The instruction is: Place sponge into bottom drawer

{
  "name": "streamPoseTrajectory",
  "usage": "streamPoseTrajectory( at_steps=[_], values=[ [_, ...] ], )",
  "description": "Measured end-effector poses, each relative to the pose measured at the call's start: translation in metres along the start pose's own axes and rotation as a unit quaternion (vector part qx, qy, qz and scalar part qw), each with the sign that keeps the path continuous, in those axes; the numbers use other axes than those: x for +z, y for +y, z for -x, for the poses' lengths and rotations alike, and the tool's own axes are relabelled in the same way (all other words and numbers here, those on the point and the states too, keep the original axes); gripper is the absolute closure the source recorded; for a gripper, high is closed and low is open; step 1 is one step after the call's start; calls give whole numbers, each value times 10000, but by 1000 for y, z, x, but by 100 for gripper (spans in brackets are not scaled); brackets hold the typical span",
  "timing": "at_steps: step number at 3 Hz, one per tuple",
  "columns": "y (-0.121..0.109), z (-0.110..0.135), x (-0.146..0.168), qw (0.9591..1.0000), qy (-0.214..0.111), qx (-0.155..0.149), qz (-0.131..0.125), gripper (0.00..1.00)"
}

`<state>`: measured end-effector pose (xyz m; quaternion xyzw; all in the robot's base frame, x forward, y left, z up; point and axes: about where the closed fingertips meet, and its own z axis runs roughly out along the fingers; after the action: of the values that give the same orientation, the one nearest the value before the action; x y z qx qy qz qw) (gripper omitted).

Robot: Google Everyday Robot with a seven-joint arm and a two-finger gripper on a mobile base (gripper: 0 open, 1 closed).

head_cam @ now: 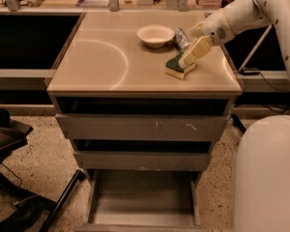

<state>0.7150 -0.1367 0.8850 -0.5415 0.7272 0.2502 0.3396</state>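
Note:
The sponge (176,67), dark green on top with a yellow base, lies on the right part of the cabinet top (101,62). My gripper (189,58) reaches in from the right on a white arm, and its tip is right over the sponge's right end, at or touching its top. The bottom drawer (142,197) is pulled out at floor level, a shallow grey tray with nothing in it. The two drawers above it are also slightly open.
A white bowl (155,34) and a silver can (182,36) lying on its side sit just behind the sponge. A black chair base (24,197) stands on the floor at left. My white body (266,173) fills the lower right.

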Motion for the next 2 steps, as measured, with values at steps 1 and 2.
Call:
streamPoseTrajectory(
  at_steps=[1,2],
  values=[
    [0,0,0,10000,0,1,0,0],
    [-5,-24,17,9994,-52,321,143,0]
  ],
)
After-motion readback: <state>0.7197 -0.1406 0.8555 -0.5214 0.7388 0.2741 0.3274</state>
